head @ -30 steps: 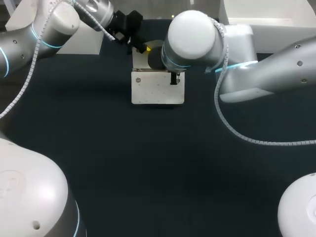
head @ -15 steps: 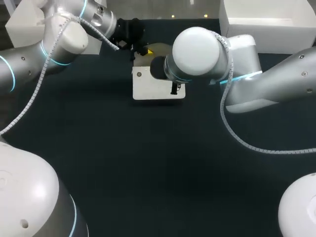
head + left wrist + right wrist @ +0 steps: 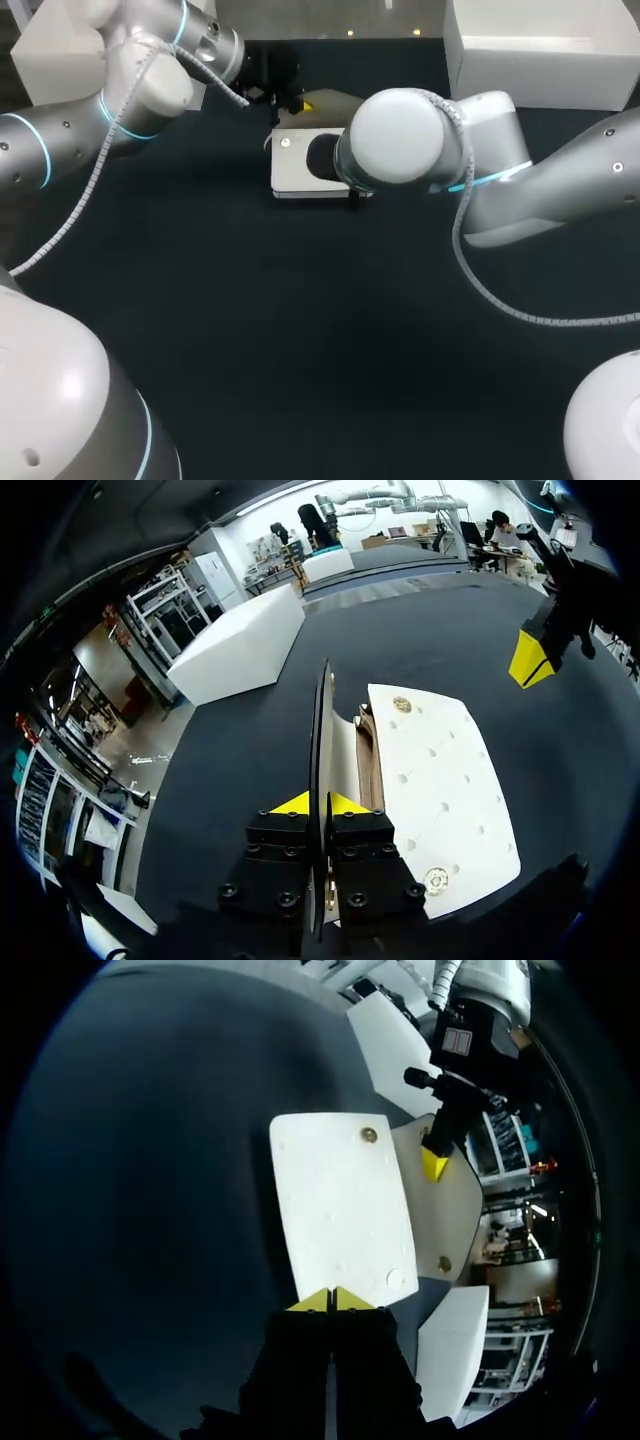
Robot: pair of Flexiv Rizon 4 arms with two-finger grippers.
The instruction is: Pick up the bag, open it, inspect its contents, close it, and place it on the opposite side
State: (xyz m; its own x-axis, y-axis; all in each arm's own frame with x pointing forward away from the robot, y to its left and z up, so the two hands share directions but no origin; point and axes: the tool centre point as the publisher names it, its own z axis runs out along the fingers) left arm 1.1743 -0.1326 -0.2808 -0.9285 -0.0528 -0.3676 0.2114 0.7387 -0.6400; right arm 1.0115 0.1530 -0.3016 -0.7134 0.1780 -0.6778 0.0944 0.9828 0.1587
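Dark table (image 3: 300,330) carries the white bag (image 3: 295,168) at its far middle. At its left, the left claw (image 3: 318,805) is pinched on the raised flap (image 3: 322,720), held edge-on between its tips. The right claw (image 3: 332,1301) is shut, empty, at the bag's opposite edge.

Matt, dimpled bag (image 3: 340,1210) with shiny metal snaps (image 3: 369,1135).

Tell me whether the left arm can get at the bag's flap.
Likely yes: the left gripper is shut on the flap, and the right gripper is shut, empty, at another edge of the bag, clear of it.
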